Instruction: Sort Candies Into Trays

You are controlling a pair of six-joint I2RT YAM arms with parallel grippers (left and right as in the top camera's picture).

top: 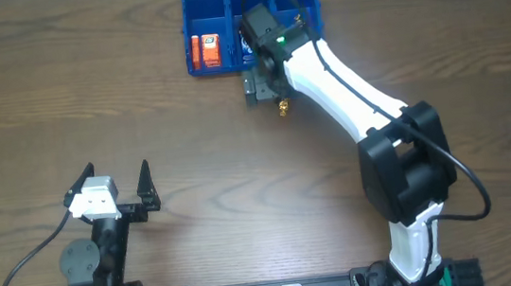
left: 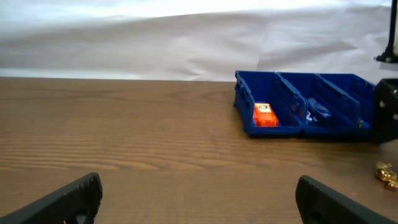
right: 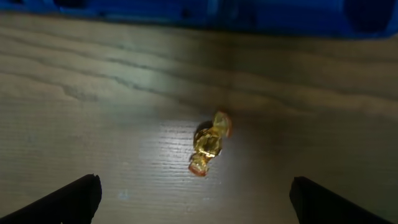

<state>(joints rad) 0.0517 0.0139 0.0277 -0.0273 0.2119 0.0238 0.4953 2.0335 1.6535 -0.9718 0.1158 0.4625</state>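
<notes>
A blue tray with three compartments stands at the table's far middle; orange candies lie in its left compartment, also the orange candy in the left wrist view. A gold-wrapped candy lies on the wood just in front of the tray, the same gold candy from above. My right gripper hovers open over it, fingers wide on either side, nothing held. My left gripper stands open near the front left, far from the tray.
Bare wooden table spreads across the left, middle and right. A blue-wrapped piece lies in the tray's middle compartment. The right arm's black wrist covers part of the tray.
</notes>
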